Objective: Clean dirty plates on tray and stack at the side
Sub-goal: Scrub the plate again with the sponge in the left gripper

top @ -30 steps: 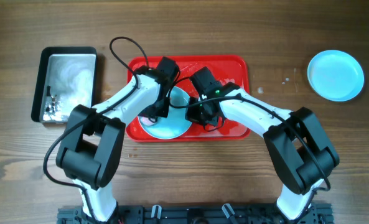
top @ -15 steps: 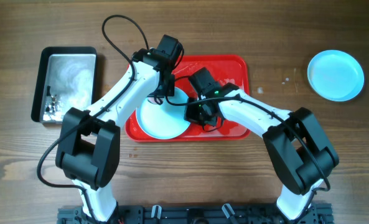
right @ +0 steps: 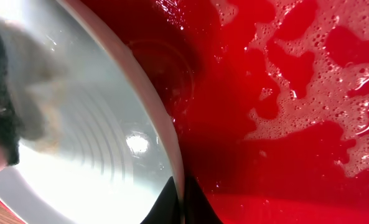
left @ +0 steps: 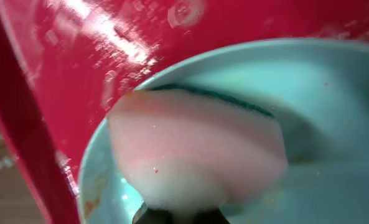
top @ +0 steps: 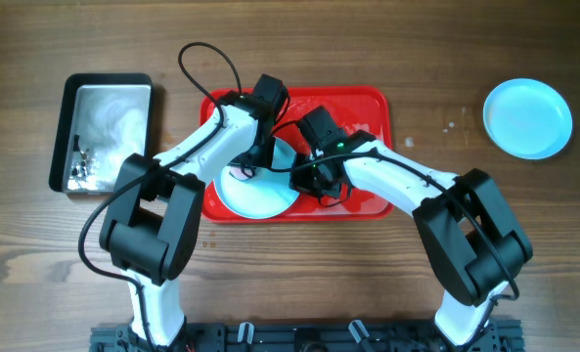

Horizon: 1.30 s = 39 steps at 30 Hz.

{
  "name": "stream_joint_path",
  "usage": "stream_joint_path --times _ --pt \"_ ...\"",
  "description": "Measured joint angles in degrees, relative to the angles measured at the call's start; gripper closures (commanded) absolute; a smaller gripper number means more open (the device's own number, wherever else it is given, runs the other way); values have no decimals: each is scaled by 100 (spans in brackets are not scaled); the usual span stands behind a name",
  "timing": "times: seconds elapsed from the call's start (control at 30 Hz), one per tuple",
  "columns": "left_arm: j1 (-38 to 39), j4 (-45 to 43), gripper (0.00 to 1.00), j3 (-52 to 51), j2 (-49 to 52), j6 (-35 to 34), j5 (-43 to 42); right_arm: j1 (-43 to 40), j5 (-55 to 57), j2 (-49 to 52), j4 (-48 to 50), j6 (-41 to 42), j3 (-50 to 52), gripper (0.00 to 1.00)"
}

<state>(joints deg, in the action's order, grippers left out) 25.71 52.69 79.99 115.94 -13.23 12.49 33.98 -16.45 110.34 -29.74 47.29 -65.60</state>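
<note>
A pale turquoise plate (top: 262,196) lies on the red tray (top: 363,108), at its left half. My left gripper (top: 253,161) is shut on a pale sponge (left: 196,149) and presses it onto the plate's inside (left: 333,124); an orange-brown smear (left: 92,202) shows on the rim. My right gripper (top: 304,179) is shut on the plate's right rim (right: 165,149), one finger each side. The tray (right: 284,112) is wet and foamy there. A second turquoise plate (top: 527,118) sits on the table at the far right. A third plate is not in view.
A black-rimmed metal tin (top: 105,130) with foamy water and small bits stands at the left of the tray on the wooden table (top: 446,59). A black cable (top: 206,64) loops above the left arm.
My left gripper with the sponge swung up toward the tray's back edge, then came back down onto the plate's left part. The right gripper has stayed on the rim.
</note>
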Motion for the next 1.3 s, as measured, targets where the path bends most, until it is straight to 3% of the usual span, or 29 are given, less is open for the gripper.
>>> stream_joint_path --times 0.17,0.37,0.57,0.77,1.1,1.3 --pt "-98 730 96 -2 76 -271 680 2 -2 2 46 -2 0 96" --pt "-114 1740 96 195 155 -647 684 52 -109 0 59 -68 2 96" --pt "-223 229 96 203 157 -726 -52 -24 -52 0 2 -13 28 96" --pt "-267 -439 96 205 199 -507 -365 -79 20 -7 4 94 26 96" --pt "-393 -605 96 286 245 476 -2127 -92 26 -9 0 109 26 96" --pt "-282 -846 96 201 168 1025 -2216 -92 39 -9 22 103 26 96"
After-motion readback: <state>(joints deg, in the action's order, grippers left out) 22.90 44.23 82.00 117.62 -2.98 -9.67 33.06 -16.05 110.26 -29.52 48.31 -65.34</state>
